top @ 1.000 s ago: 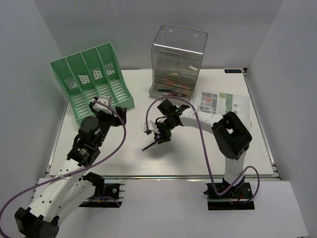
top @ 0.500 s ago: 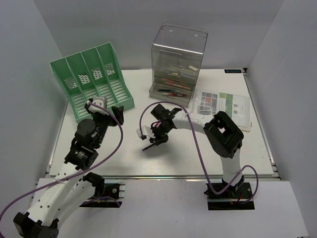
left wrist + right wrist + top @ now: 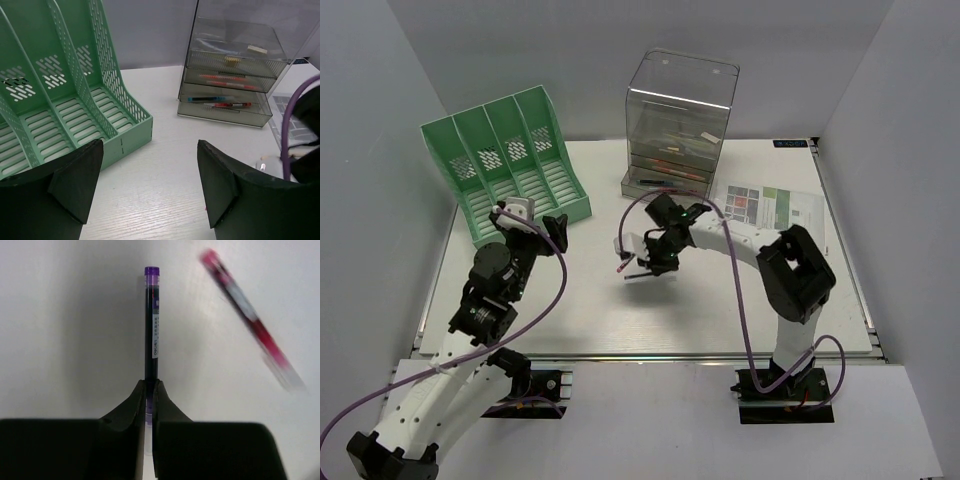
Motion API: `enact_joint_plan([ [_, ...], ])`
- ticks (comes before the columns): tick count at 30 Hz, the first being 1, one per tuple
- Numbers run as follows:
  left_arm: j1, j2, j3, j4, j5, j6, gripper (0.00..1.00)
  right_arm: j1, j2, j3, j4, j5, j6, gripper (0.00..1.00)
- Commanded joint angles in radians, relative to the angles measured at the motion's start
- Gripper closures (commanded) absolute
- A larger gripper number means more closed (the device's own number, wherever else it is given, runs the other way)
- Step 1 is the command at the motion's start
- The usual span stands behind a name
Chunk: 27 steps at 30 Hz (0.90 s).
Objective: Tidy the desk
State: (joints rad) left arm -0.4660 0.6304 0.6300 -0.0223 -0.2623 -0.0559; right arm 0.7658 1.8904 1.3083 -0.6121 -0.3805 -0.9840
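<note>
Purple pen pinched by right gripper; left gripper agape; red pen (probably) beside.

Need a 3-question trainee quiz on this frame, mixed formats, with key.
1. True or false: the left end effector holds a pen.
2. The right end effector is shut on: A) the purple pen, B) a stapler, C) nothing.
3. How many compartments does the green file rack have?
Key: 1 false, it is open and empty; 2 A; 3 four.
</note>
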Motion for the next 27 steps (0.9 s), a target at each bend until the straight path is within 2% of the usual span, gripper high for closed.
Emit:
enact_joint_plan([
  [1,0.003,-0.018,-0.009,0.015,0.009,0.01,0.15,-0.051,-0.115,0.118,-0.019,0.075,0.097,1.0],
  [6,0.003,-0.005,-0.007,0.015,0.031,0.014,0.16,-0.129,-0.131,0.163,0.127,0.294,0.183,1.0],
  [9,0.003,0.017,-0.006,0.015,0.089,0.03,0.17,-0.166,-0.082,0.204,0.216,0.433,0.188,1.0],
  [13,0.003,0.061,0.003,0.013,0.181,0.05,0.18,-0.215,0.024,0.328,0.307,0.528,0.16,1.0],
  [19,0.003,0.086,0.007,0.012,0.218,0.054,0.19,-0.249,0.159,0.468,0.368,0.574,0.143,1.0],
  [23,0.003,0.098,0.002,0.013,0.247,0.054,0.19,-0.27,0.202,0.482,0.402,0.534,0.157,1.0],
  [27,0.003,0.129,0.0,0.045,0.34,0.097,0.19,-0.286,0.231,0.477,0.414,0.496,0.162,0.95],
])
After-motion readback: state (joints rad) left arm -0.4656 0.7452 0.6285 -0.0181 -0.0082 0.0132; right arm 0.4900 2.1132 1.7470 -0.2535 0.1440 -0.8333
